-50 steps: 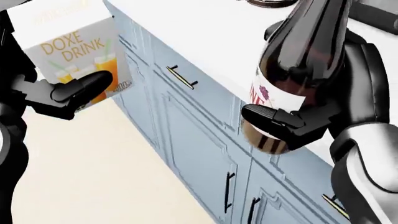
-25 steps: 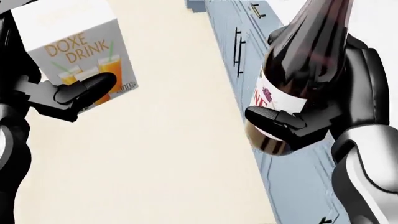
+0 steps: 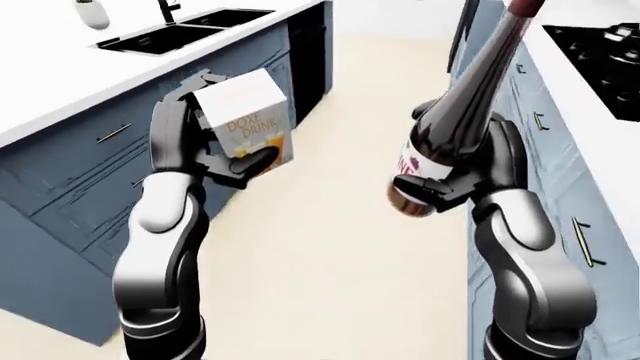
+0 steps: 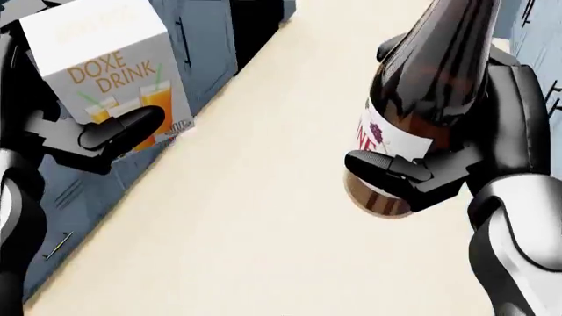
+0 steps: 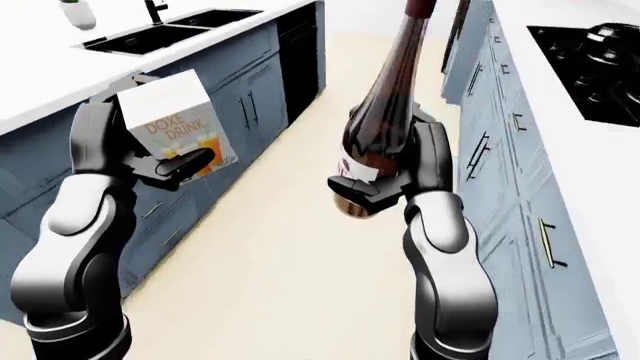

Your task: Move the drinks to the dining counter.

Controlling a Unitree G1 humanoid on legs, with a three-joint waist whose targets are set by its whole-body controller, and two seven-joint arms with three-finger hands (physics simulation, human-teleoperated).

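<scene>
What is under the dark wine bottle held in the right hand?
Under the dark brown glass wine bottle lies only bare cream floor. The right hand's black fingers cover part of its white label.

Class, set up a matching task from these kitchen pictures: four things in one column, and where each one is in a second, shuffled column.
Things
1. white DOXE DRINK carton
2. dark brown glass bottle
3. black double sink
4. black stove top

Places
A. in the white counter at the eye views' left
B. in the left hand
C. in the counter at the eye views' right
D. in the right hand

Pairs: 1-B, 2-D, 3-A, 4-C
</scene>
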